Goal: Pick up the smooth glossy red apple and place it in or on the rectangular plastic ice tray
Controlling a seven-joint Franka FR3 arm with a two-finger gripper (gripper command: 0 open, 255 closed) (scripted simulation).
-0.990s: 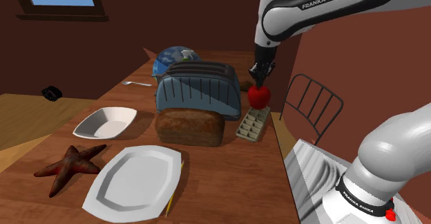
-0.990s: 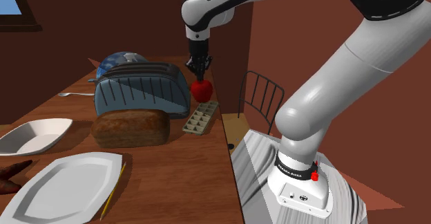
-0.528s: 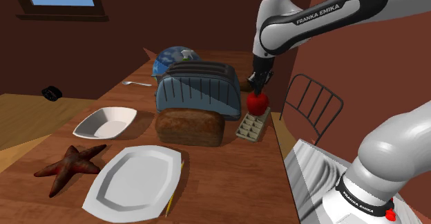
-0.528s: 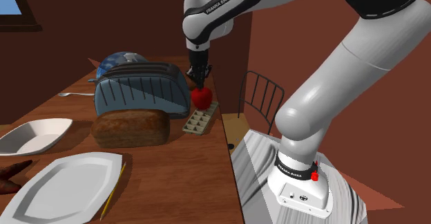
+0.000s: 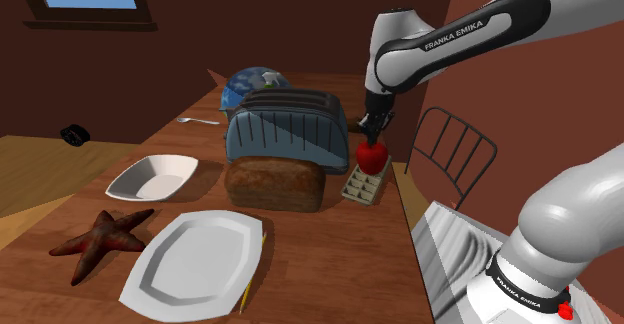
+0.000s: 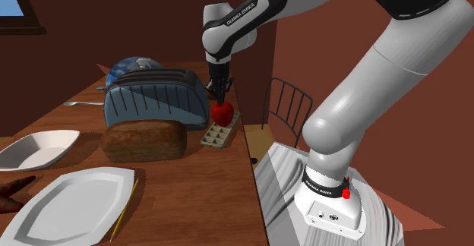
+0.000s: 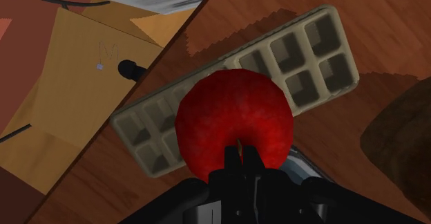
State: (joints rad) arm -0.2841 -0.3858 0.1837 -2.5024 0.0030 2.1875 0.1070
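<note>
Nearest in the shoulder view lie the white oblong plate (image 5: 200,262), a yellow pencil (image 5: 252,272) along its edge and a brown starfish (image 5: 100,237). Behind them are a white bowl (image 5: 152,177) and the brown bread loaf (image 5: 275,184), which lies against the blue-grey toaster (image 5: 285,127).

Beside the loaf, at the table's edge, lies the pale ice tray (image 5: 362,184). The red apple (image 5: 371,155) hangs over the tray's farther half, under the black gripper (image 5: 371,138). The jaws are drawn narrow and pinch the apple at its top, at the stem as it seems.

In the last second the arm has brought the apple down from clearly above the tray to just over it. I judge the carrying as nearly done: what remains is a short lowering and the release.

Some things stay uncertain. In the wrist view the apple (image 7: 235,122) covers the middle cells of the tray (image 7: 311,50), so I cannot tell if the fruit already touches the plastic. Farther back, the toaster partly hides a blue domed object (image 5: 250,82); I cannot name it.
</note>
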